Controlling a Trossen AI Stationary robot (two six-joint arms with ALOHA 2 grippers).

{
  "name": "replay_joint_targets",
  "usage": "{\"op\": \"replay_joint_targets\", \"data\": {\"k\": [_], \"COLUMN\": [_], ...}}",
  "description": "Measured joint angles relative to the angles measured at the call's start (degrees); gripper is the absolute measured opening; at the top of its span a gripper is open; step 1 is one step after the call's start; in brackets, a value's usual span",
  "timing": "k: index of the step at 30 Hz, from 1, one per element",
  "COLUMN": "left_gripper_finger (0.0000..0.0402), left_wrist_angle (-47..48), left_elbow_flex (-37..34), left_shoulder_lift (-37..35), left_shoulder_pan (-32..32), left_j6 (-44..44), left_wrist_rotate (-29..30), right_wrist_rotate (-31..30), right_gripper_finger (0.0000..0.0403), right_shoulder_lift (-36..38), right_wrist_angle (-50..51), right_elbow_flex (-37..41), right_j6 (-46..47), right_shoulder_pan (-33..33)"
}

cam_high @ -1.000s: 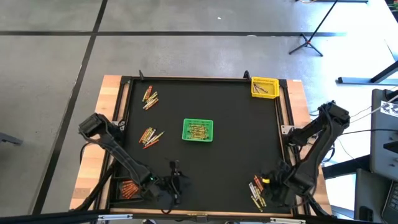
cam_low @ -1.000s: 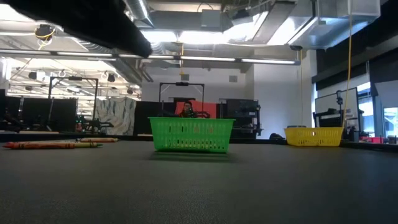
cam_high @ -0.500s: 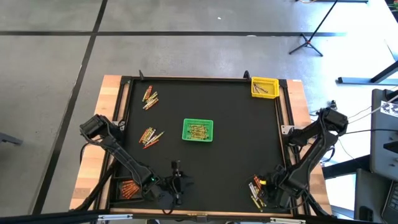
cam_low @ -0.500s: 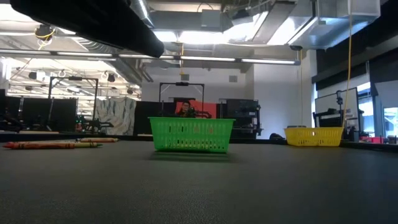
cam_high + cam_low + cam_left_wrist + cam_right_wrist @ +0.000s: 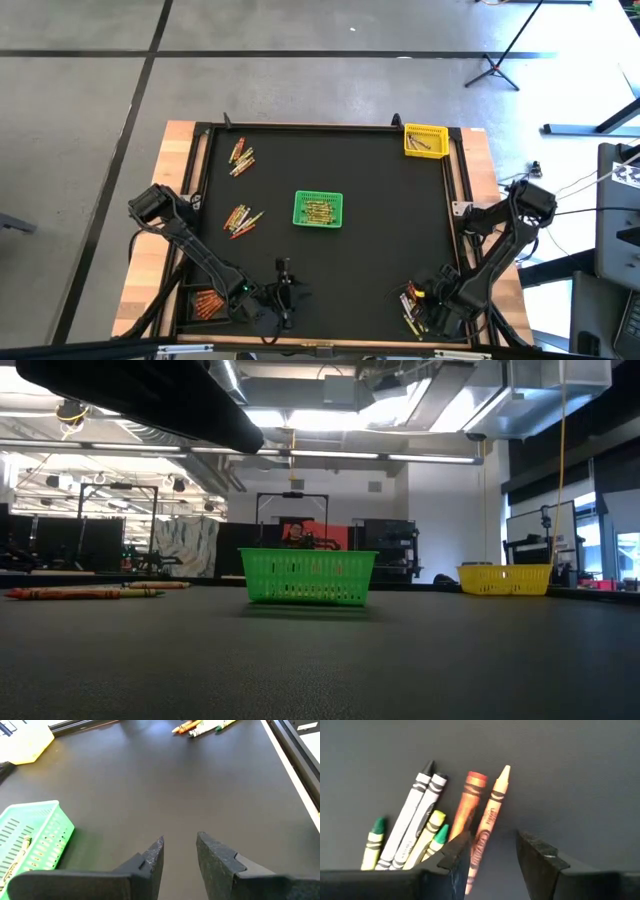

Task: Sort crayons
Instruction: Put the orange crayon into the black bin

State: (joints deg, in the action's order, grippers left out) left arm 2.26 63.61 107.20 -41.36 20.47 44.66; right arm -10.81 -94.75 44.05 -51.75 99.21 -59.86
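Crayons sorted: some crayons are seen inside the green basket [image 5: 318,209] at the middle of the table [image 5: 380,250], and a few are lying in the yellow basket [image 5: 423,140] at the far right corner (colours inside cannot be made out from above).
Crayons unsorted: three loose groups are left on the black mat. One group [image 5: 241,157] lies near the far left corner, a second group [image 5: 240,219] lies to the left of the green basket, and a third group [image 5: 412,308] lies at the near right edge beside the right gripper. A further cluster [image 5: 207,303] is seen at the near left corner, where a container may be present (this cannot be told).
Progress: the task is judged to be partly done; most loose crayons remain to be moved.
Right gripper [image 5: 490,852]: it is held low over the near right group, with the fingers parted moderately and nothing held. An orange crayon [image 5: 488,825] runs into the gap between the fingers, and a darker orange crayon [image 5: 468,805] lies just beside it. White, yellow and green crayons are fanned out to one side.
Right arm pose: the arm is folded in from the right table edge, with the wrist pointed down at the mat.
Left gripper [image 5: 178,852]: it is parked at the near edge, left of centre, fingers parted and empty, aimed across bare mat.
Next step (a judgement): a closing on the orange crayon appears to be prepared.
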Motion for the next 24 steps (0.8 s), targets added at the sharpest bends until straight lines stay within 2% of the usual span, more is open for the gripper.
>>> {"op": "replay_joint_targets", "data": {"k": [11, 21, 24], "left_gripper_finger": [0.0101, 0.0101, 0.0101], "left_wrist_angle": [0.0, 0.0, 0.0], "left_elbow_flex": [0.0, 0.0, 0.0], "left_shoulder_lift": [0.0, 0.0, 0.0], "left_shoulder_pan": [0.0, 0.0, 0.0], "left_j6": [0.0, 0.2, 0.2], "left_wrist_rotate": [0.0, -0.2, -0.8], "right_wrist_rotate": [0.9, 0.9, 2.4], "right_gripper_finger": [0.0145, 0.0023, 0.0007], "right_shoulder_lift": [-0.8, -0.8, -0.6], "right_wrist_angle": [4.3, 4.0, 4.1], "right_elbow_flex": [0.0, 0.2, 0.1], "right_j6": [0.0, -3.5, -8.0], "right_shoulder_pan": [0.0, -0.1, -0.1]}}
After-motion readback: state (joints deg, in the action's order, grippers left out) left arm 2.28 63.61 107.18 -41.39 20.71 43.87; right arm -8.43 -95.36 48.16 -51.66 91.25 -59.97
